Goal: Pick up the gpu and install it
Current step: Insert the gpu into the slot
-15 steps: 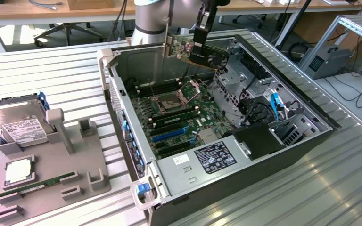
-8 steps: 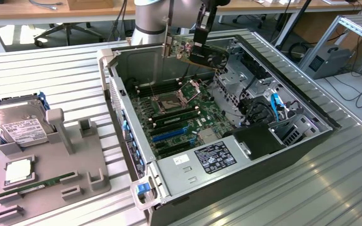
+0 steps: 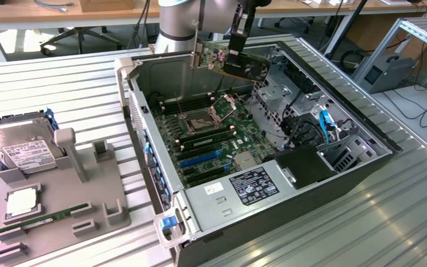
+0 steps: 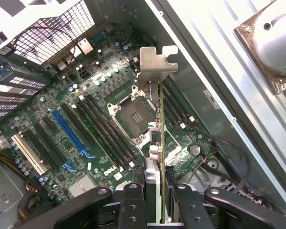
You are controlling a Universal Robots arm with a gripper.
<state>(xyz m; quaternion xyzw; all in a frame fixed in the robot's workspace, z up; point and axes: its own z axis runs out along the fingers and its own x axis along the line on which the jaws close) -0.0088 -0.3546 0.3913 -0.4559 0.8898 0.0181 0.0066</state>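
Observation:
The gpu (image 3: 244,67) hangs tilted in the air over the far end of the open computer case (image 3: 377,150), showing its black shroud, green board and silver bracket. My gripper (image 3: 236,53) comes down from above and is shut on the card's top edge. In the wrist view the gpu (image 4: 156,67) runs edge-on away from my gripper (image 4: 155,202), bracket at the far end, with a black finger (image 4: 132,202) pressed on each side. Below it lies the motherboard (image 4: 100,95) with its empty CPU socket (image 4: 131,112) and a long blue slot (image 4: 70,134).
A grey fixture (image 3: 87,200) at the exterior view's left holds a hard drive (image 3: 22,149), a CPU (image 3: 22,203) and a RAM stick (image 3: 43,217). The case's power supply (image 3: 252,186) and drive cages (image 3: 288,94) stand around the motherboard (image 3: 213,130). The arm's base (image 3: 178,28) stands behind the case.

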